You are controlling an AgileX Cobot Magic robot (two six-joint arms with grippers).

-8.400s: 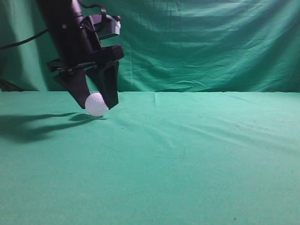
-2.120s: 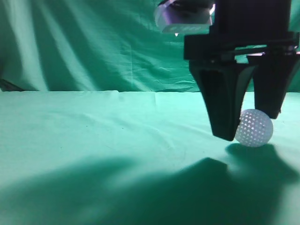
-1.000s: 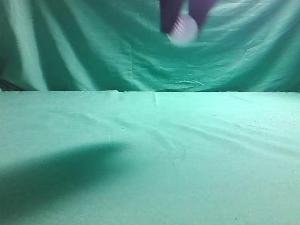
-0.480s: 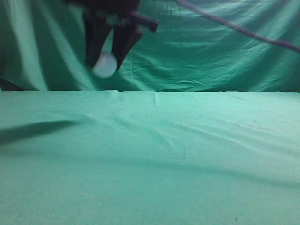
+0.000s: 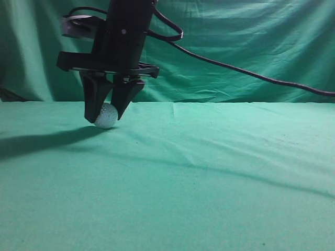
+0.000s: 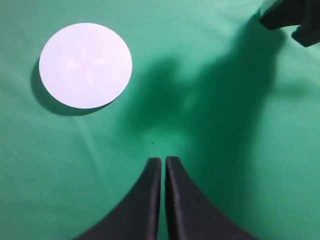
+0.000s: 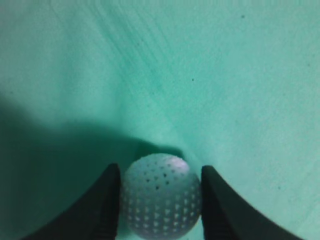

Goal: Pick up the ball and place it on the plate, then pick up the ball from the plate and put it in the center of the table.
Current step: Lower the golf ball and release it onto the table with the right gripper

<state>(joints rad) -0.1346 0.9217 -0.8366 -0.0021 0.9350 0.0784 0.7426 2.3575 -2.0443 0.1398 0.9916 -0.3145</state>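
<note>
The white dimpled ball [image 5: 106,116] sits between the black fingers of my right gripper [image 5: 107,111], at the far left of the exterior view and down at the green cloth. In the right wrist view the ball [image 7: 161,195] fills the gap between the two fingers of the right gripper [image 7: 160,197], which hug its sides. The white round plate [image 6: 85,65] lies flat on the cloth at the upper left of the left wrist view; it is out of the exterior view. My left gripper [image 6: 163,162] is shut and empty, high above the cloth.
Green cloth [image 5: 220,172] covers the table, with a green backdrop [image 5: 251,47] behind. A black cable [image 5: 246,73] trails from the right arm toward the right edge. A black part of the right arm [image 6: 292,17] shows in the left wrist view's top right corner.
The right gripper lifted the ball from the right side of the table, carried it high across to the left, and has come down with it to the cloth.
</note>
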